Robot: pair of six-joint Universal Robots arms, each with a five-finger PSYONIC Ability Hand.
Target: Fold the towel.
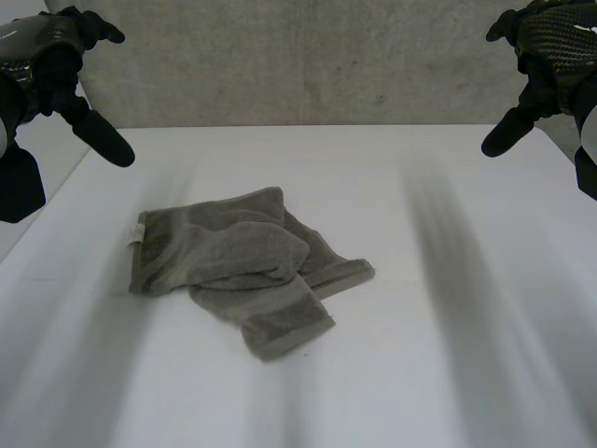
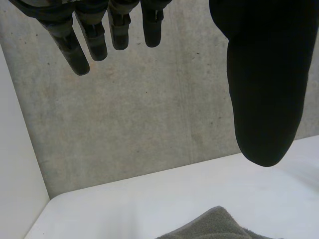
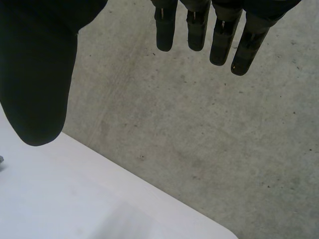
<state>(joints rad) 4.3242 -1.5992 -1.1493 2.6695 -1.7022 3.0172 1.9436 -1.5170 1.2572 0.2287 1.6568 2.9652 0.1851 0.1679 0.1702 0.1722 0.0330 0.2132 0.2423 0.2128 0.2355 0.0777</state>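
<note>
A rough, mottled grey concrete wall [image 1: 280, 65] stands behind the smooth white table [image 1: 438, 373]. On the table, a little left of the middle, lies the grey-green terry towel [image 1: 242, 266], soft and nubby, bunched into an uneven heap of overlapping layers with a banded hem and a small white tag at its left edge. The black left hand [image 1: 51, 61] hangs raised above the table's far left corner, fingers [image 2: 94, 40] straight and spread, grasping nothing. The black right hand [image 1: 546, 42] hangs likewise at the far right, fingers [image 3: 219, 35] straight, empty.
</note>
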